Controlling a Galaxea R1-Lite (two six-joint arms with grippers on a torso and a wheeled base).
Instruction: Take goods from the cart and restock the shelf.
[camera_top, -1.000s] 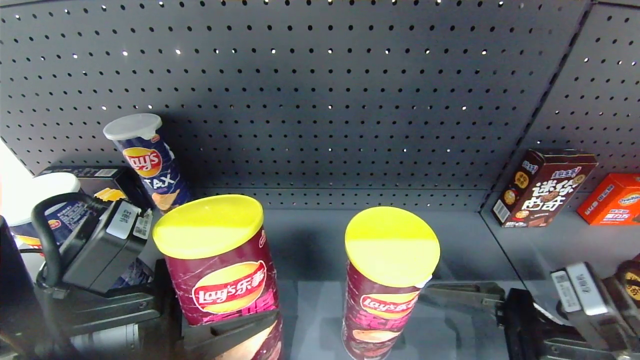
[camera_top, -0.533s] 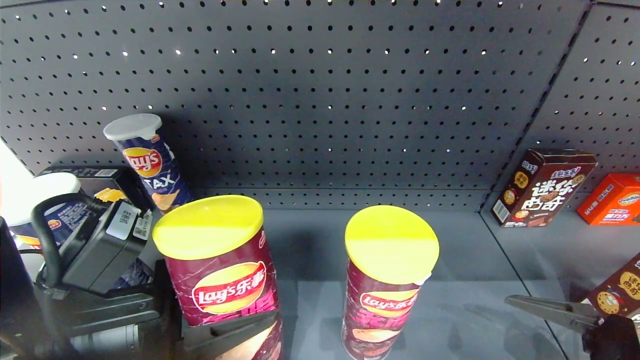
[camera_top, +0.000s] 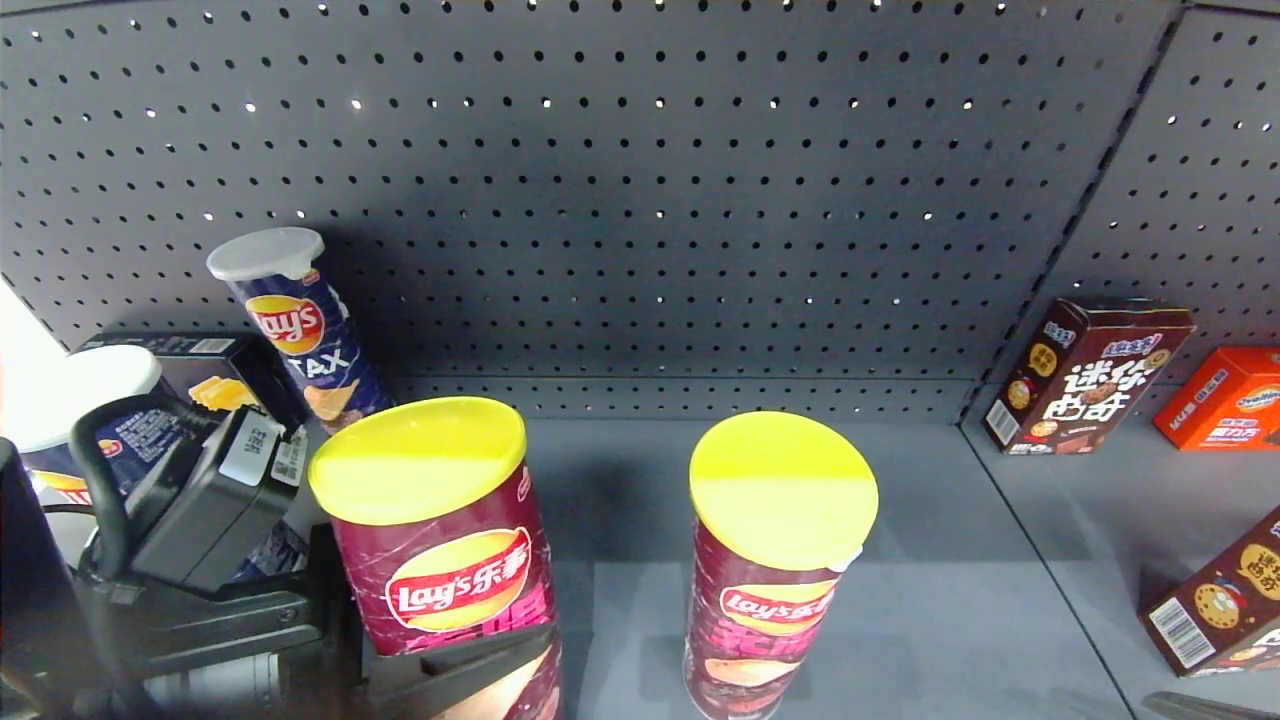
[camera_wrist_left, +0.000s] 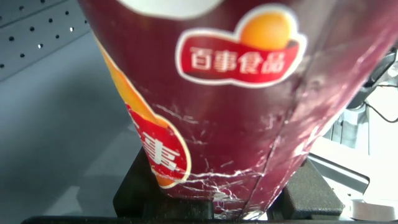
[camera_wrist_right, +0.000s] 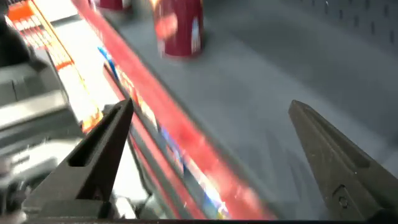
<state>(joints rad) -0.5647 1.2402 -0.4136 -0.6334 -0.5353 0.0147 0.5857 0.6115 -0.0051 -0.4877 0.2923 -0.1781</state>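
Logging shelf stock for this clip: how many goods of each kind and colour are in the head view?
Maroon cylindrical chip cans with yellow lids: 2
Dark blue cylindrical chip cans with white lids: 2
Brown cardboard cookie boxes: 2
Orange cardboard box: 1
Black cardboard box: 1
Total: 8

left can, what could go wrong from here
The left gripper seems to grip the left can well below its lid, so the tall can might tip on release. The blue can and black box stand close behind it; pushing deeper could knock them.
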